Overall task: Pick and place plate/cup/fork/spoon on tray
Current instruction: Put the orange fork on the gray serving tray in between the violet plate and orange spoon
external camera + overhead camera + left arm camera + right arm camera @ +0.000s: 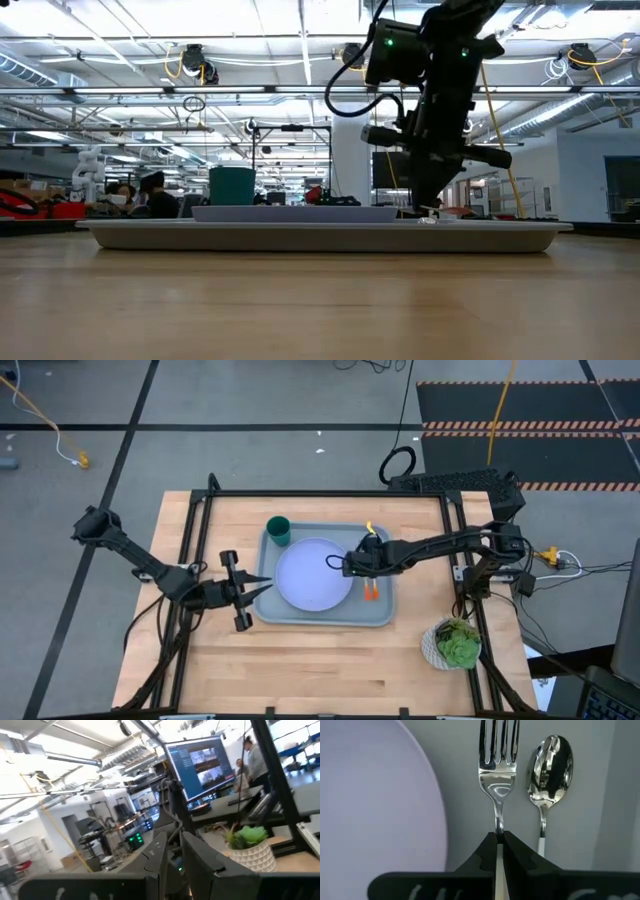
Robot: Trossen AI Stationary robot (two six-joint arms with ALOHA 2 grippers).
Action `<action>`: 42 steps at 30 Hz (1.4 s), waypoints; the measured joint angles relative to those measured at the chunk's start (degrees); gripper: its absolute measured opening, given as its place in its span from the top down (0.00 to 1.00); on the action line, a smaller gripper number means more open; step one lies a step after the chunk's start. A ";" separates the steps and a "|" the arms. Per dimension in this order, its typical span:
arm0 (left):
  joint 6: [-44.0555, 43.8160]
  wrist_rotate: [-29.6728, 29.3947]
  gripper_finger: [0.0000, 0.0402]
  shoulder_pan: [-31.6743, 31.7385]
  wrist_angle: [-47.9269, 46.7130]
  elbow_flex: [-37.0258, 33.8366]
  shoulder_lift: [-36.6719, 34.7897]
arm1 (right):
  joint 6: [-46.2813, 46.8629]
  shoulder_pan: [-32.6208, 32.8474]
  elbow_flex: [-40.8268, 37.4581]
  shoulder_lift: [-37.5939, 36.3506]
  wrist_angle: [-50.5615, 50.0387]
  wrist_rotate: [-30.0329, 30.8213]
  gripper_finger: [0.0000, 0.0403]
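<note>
The grey-blue tray (300,615) lies in the middle of the table. The lavender plate (310,575) lies on it, and the dark green cup (278,531) stands in its far left corner. The fork (497,780) and the spoon (550,765) lie side by side on the tray's right part, next to the plate (370,795). Their orange handles (371,593) point toward the near edge. My right gripper (368,567) stands over them, shut on the fork. My left gripper (268,587) hovers at the tray's left rim, empty, its fingers a little apart. My right gripper pinches the fork's thin metal neck (498,827), just behind the tines, between its two fingers. The fingers come from above and point down (425,205). The fork lies level along the tray's floor, parallel to the spoon; whether it rests on the tray I cannot tell.
A white pot with a green plant (457,643) stands at the table's near right corner. Black frame rails (330,493) run along the table's far, left and right edges. Bare wood lies between the tray and the near edge. People sit in the room behind.
</note>
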 joint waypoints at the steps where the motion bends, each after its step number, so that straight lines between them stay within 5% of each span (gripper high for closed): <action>1: 0.76 -1.14 0.84 -0.40 -0.05 0.00 0.00 | 0.65 0.00 0.00 0.00 0.00 0.06 1.00; 7: 5.69 -11.95 0.84 -2.35 -0.47 0.00 -0.76 | 2.45 0.04 0.00 0.00 2.71 1.30 1.00; 16: 4.01 -11.88 0.84 -4.46 -6.48 0.00 -5.95 | 3.77 0.80 0.00 0.00 3.91 1.36 1.00; 24: -5.93 -0.58 0.84 -4.58 -15.16 0.00 -12.79 | 4.06 1.53 0.02 4.37 5.40 0.05 1.00; 33: -16.52 19.97 0.84 -1.48 -27.98 0.00 -21.80 | 3.52 1.30 0.02 5.22 5.67 -0.06 1.00; 42: -20.57 22.21 0.84 0.34 -30.51 0.00 -22.32 | 3.87 1.00 0.01 5.22 5.25 -1.24 1.00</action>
